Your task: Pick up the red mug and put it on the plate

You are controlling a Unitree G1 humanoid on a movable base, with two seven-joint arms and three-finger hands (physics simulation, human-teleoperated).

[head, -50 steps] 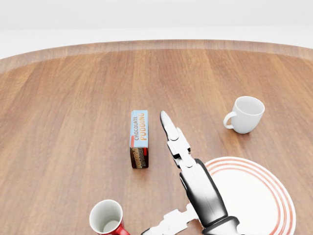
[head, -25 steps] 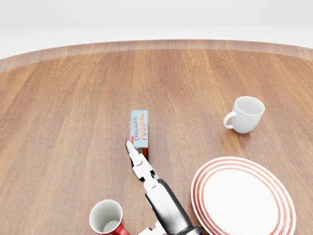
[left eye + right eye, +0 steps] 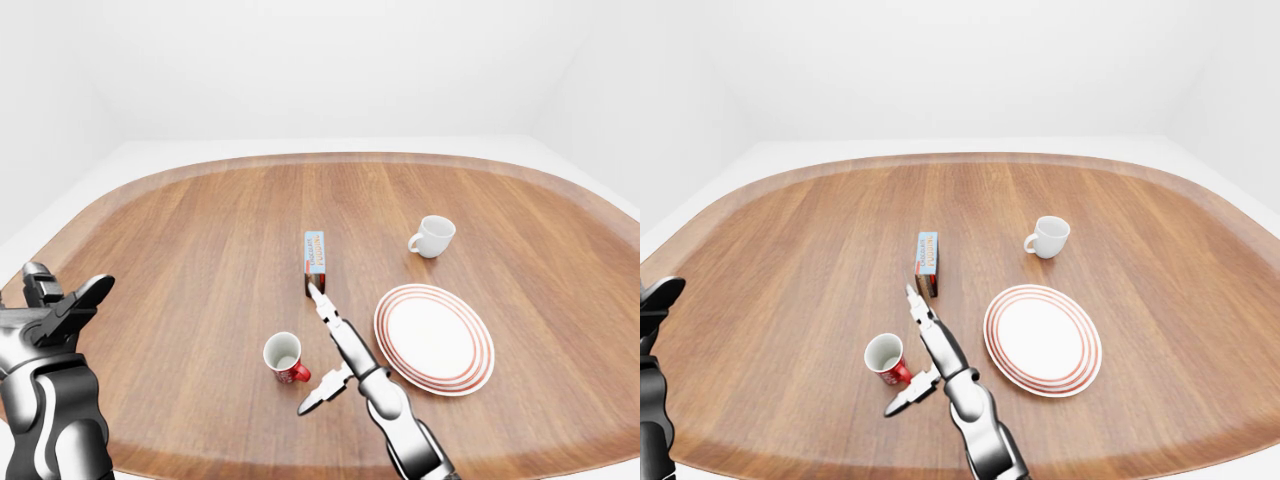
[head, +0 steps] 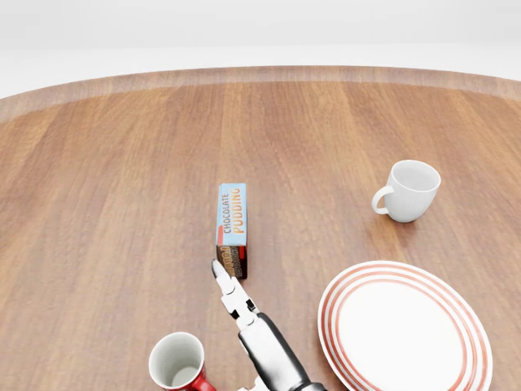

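The red mug, white inside, stands upright on the wooden table near the bottom of the left-eye view; it also shows at the bottom edge of the head view. The white plate with red rings lies to its right, with nothing on it. My right hand is open between mug and plate, just right of the mug. Its long fingers point up toward the pudding box and its thumb is spread down-left, below the mug's handle. It holds nothing. My left hand is open at the far left, away from everything.
A chocolate pudding box lies just above my right fingertips. A white mug stands above the plate at the right. The table's rounded edge runs along the bottom of the left-eye view.
My right hand has swung left, from beside the plate's left rim to between the mug and the pudding box, then drawn back slightly toward the bottom. The mug, plate and box have not moved.
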